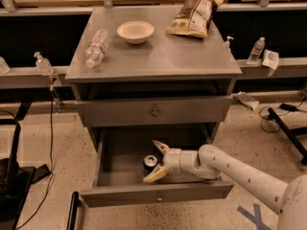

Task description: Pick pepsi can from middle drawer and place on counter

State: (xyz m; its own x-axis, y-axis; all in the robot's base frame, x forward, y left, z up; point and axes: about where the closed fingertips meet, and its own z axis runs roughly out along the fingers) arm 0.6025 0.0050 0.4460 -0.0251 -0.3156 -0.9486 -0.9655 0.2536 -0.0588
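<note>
The can (150, 163) stands upright in the open drawer (120, 196), near its front panel. The gripper (149, 161) reaches in from the right, fingers spread, one behind the can and one before it. I judge that closing comes next.

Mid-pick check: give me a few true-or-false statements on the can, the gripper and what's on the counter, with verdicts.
1. The pepsi can stands upright in the open middle drawer. True.
2. The gripper hovers over the counter. False: it is inside the drawer, fingers open on either side of the can.
3. A water bottle lies on its side on the counter. True.
4. The chip bag sits in the bowl. False: it lies apart from the bowl.
</note>
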